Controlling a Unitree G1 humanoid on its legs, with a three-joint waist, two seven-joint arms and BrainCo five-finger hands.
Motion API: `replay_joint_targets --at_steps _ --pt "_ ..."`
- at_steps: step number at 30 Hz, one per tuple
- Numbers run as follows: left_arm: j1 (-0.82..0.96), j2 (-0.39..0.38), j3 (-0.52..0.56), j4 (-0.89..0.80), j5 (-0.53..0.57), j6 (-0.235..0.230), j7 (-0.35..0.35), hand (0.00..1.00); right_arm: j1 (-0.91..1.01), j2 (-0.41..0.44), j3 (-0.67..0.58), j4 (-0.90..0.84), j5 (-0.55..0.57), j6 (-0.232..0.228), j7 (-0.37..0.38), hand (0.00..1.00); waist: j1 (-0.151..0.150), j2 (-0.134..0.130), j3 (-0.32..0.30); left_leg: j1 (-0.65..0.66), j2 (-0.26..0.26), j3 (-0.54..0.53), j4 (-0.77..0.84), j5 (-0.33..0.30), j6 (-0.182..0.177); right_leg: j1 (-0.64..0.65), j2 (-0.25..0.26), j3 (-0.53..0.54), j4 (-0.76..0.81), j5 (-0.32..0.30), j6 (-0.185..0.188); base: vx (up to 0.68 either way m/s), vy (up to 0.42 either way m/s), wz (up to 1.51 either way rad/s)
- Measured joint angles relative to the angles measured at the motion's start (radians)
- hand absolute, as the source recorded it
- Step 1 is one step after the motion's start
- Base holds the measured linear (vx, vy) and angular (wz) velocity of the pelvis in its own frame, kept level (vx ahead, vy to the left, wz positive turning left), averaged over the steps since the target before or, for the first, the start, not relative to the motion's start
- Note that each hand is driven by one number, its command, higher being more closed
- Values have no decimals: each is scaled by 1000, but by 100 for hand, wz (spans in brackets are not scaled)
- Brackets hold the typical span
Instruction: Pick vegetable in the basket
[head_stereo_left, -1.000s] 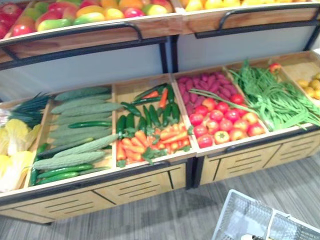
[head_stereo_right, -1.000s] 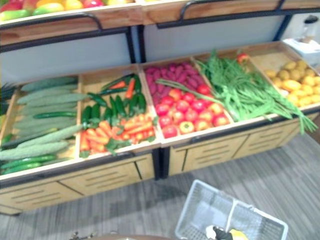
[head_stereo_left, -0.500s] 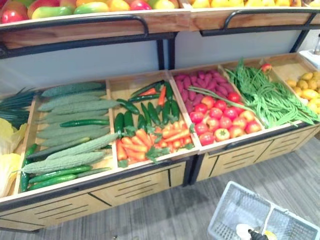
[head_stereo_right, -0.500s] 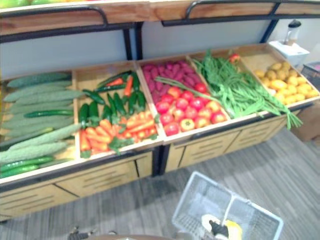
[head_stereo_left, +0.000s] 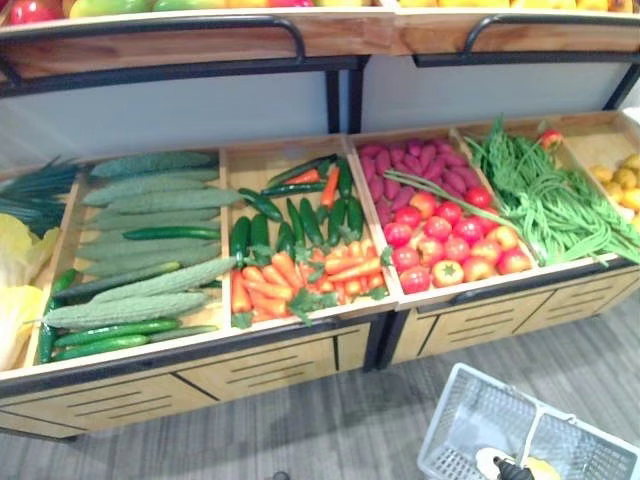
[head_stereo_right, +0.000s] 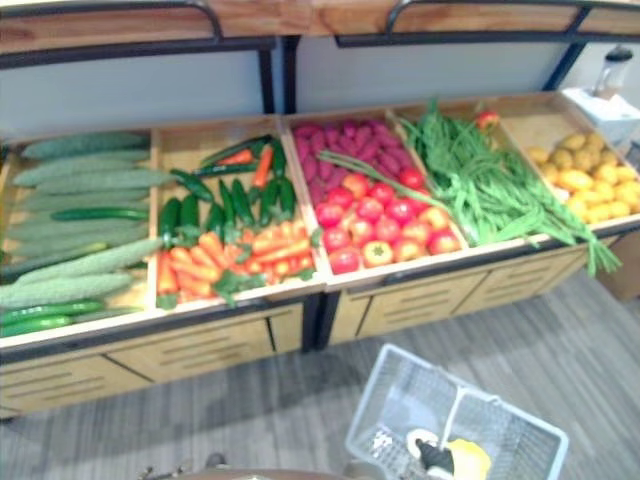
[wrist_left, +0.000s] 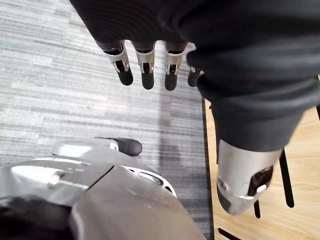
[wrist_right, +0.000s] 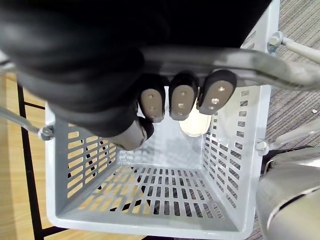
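Whole head view has shifted over the last second, so the camera moved, not the goods: the stand now sits squarer in front and the upper fruit shelf has mostly slid out at the far edge. Nothing on the stand has changed place. The basket stays at the near right, low over the floor. My read: robot is still lining up with the stand and the pick has not begun.

Vegetables are all still in the stand's bins:
- second bin from the left: cucumbers and knobbly gourds
- next bin: carrots near, dark green peppers behind
- next: tomatoes near, purple ones behind
- right: green beans

In the right wrist view the basket's slotted bottom is not bare. There is a pale round thing lying inside it; I can't tell what it is.

Right hand: fingers curled round the basket handle, carrying the basket beneath it, arm low at the robot's right side.

Left hand: fingers straight and relaxed, pointing down at the floor, holding nothing and well short of the bins. It would have to lift and reach far forward to get any vegetable.
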Motion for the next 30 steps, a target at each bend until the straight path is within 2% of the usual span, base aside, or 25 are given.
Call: replay_joint_targets --at_steps 4,6,8,10,12,14,15,16,18,21,26,30 --pt "2 1 0 -1 0 0 -1 0 1 -11 9 20 -2 -1 0 100 0 2 -5 2 7 -4 8 4 -1 18 14 -8 -22 -3 -5 42 -55 7" --pt "1 5 -5 -4 -1 -1 0 0 0 -8 22 35 -1 -7 0 100 -3 -3 -10 -19 -4 -11 43 4 -1 30 1 -16 -41 -5 -3 -10 18 17" --pt "8 16 -17 -17 -3 -1 1 0 2 -6 33 42 -1 -8 0 100 -3 -20 -15 -54 -16 -17 96 4 0 36 -15 -25 -51 -7 -1 -16 17 23" --pt "10 22 -58 -49 -27 0 8 0 5 -6 38 44 0 -11 -2 100 -4 -38 -10 -105 -35 -42 189 9 8 53 -41 -43 -54 -8 1 -26 3 36" --pt "25 21 -103 -100 -39 0 29 0 14 -9 38 44 0 -16 -5 100 -6 -39 -8 -143 -53 -60 250 20 26 71 -60 -68 -57 -7 3 -40 -2 44" --pt "48 6 -183 -225 -43 -6 79 0 31 -17 37 33 1 -22 -11 100 -4 -30 -1 -147 -67 -65 229 41 54 84 -74 -102 -51 -6 4 -59 16 53" --pt "53 -8 -201 -269 -52 -9 97 0 34 -20 38 28 1 -24 -14 100 -4 -21 -1 -144 -69 -66 213 44 57 82 -75 -108 -47 -7 5 -110 46 41" --pt "67 -46 -252 -403 -81 -23 142 0 41 -29 39 11 1 -33 -27 100 -3 2 1 -136 -72 -65 167 48 61 66 -76 -115 -33 -9 9 -113 50 19" --pt "79 -41 -320 -523 -79 -38 169 0 47 -29 49 -13 2 -40 -37 100 -5 19 1 -123 -73 -62 121 49 61 43 -75 -107 -16 -16 13 -107 50 -3" --pt "83 -35 -350 -748 -33 -77 210 0 57 -25 85 -25 2 -58 -48 100 -9 20 1 -100 -79 -32 72 34 55 20 -78 -80 -13 -7 29 -104 85 -26" --pt "86 54 -367 -953 88 -110 245 0 66 -17 131 -46 2 -66 -48 100 -25 12 -4 -59 -97 56 27 28 50 14 -79 12 -82 20 45 -18 85 -44" --pt "44 173 -375 -1033 163 -130 267 0 68 -18 155 -42 8 -68 -45 100 -41 11 -19 -37 -108 106 -11 27 49 11 -75 60 -153 85 39 66 55 -36"
